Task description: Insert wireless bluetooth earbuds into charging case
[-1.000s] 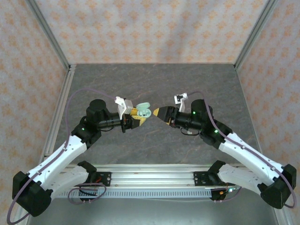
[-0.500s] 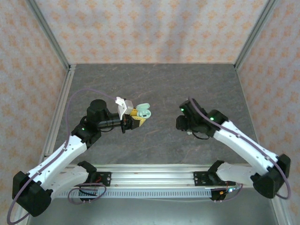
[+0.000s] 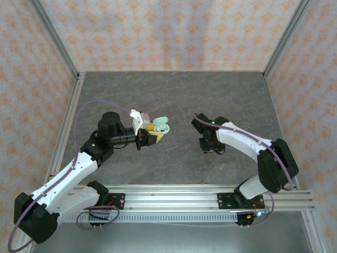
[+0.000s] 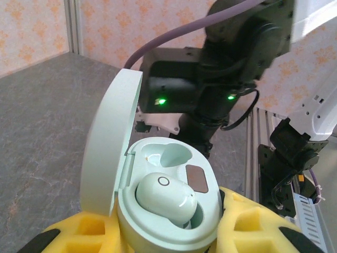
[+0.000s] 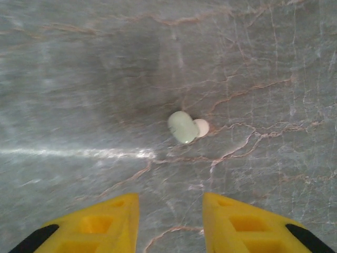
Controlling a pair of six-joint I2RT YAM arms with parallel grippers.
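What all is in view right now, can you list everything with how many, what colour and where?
charging case: one, pale mint, lid open, clamped between the left gripper's yellow fingers, held above the table left of centre
earbud in the case: one, pale mint, seated in the nearer socket; the farther socket is vacant
earbud on the table: one, pale mint with a whitish tip, lying loose on the table ahead of the right gripper
table: one, grey marbled top
walls: three, peach patterned, around the table
rail: one, silver, along the near edge
left gripper: one, yellow fingers, shut on the case
right gripper: one, yellow fingers apart, pointing down at the table, holding nothing
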